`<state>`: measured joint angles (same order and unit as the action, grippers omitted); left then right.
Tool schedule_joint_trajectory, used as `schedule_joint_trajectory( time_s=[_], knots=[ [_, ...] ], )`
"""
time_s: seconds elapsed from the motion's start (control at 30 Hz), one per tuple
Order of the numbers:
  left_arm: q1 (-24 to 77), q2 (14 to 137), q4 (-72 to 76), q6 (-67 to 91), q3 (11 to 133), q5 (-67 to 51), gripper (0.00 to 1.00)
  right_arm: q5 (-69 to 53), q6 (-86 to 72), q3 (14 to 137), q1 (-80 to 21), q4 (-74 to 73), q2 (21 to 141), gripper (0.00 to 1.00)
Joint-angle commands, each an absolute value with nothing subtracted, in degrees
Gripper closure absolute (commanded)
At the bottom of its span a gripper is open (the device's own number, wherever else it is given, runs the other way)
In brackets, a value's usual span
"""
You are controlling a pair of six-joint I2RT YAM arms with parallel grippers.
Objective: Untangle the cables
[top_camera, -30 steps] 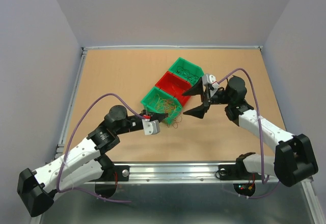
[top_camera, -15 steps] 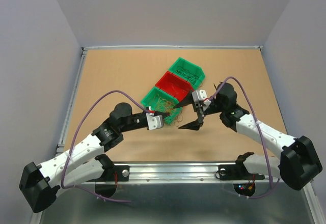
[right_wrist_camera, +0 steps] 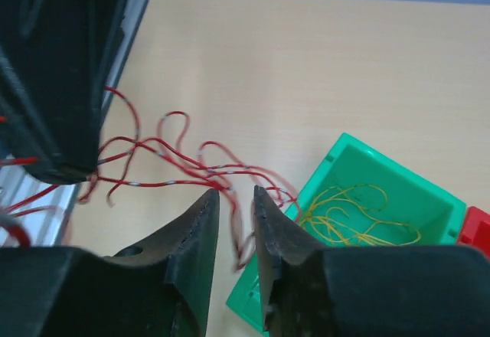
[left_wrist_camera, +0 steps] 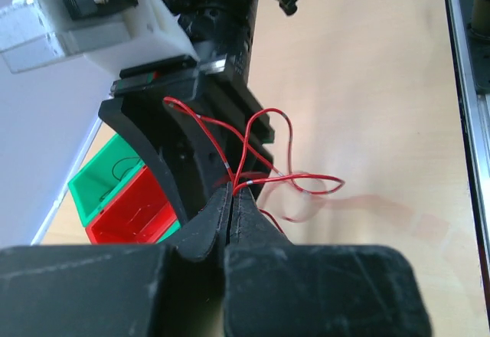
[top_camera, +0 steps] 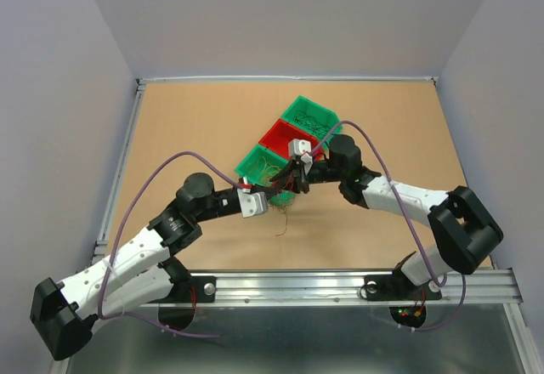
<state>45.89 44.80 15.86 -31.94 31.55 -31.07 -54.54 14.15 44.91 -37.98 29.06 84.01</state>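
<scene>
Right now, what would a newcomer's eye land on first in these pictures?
The tangle of red wires pinched in the shut left gripper over the table's middle. The right gripper reaches in at them, jaws slightly apart. Beside them three bins stand in a slanted row: green, red, green.

In the right wrist view, one strand of the red cables (right_wrist_camera: 164, 157) is smeared where it runs between the fingers (right_wrist_camera: 195, 245) of the right gripper (right_wrist_camera: 234, 199), just off the corner of the near green bin (right_wrist_camera: 398, 191). They do not pinch it yet. The red bin (right_wrist_camera: 479, 228) behind that bin is cut by the picture's edge. In the left wrist view the right gripper hides all but a sliver of the near green bin, and a cable loop beside it is blurred. From above, the right gripper and the left gripper (top_camera: 279, 192) cover part of that bin, and the cables there are too thin to trace.
</scene>
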Motion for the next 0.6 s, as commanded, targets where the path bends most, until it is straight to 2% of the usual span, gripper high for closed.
schedule_joint_trajectory(
  time_s=[0.0, 0.03, 0.07, 0.2, 0.27, 0.43, 0.5, 0.57],
  knots=[
    [45.3, 42.7, 19.8, -30.3, 34.1, -32.4, 1.00, -48.3, 10.6, 48.4, -38.3, 39.2, 84.7, 0.79],
    [45.2, 42.2, 20.0, -29.9, 33.8, -32.3, 1.00, -46.9, 10.3, 48.0, -38.4, 39.9, 84.6, 0.97],
    [45.0, 41.8, 20.5, -29.6, 33.6, -31.9, 1.00, -45.8, 10.0, 47.8, -38.4, 40.1, 84.4, 0.99],
    [43.9, 39.3, 26.6, -26.2, 31.3, -25.9, 1.00, -38.9, 10.1, 46.6, -38.4, 40.1, 83.5, 1.00],
    [43.5, 38.2, 30.1, -24.6, 30.2, -21.3, 1.00, -30.6, 10.1, 46.0, -38.3, 40.1, 83.3, 0.99],
    [39.0, 35.9, 44.7, -18.3, 26.6, 4.6, 1.00, -23.1, 3.0, 48.1, -33.7, 40.9, 86.1, 0.99],
    [33.2, 35.9, 48.9, -13.5, 26.1, 12.4, 1.00, -20.2, -2.8, 49.1, -28.8, 42.3, 88.2, 1.00],
    [24.8, 36.1, 49.9, -6.6, 26.2, 13.9, 1.00, -16.6, -13.6, 49.4, -22.1, 44.7, 89.6, 1.00]
  ],
)
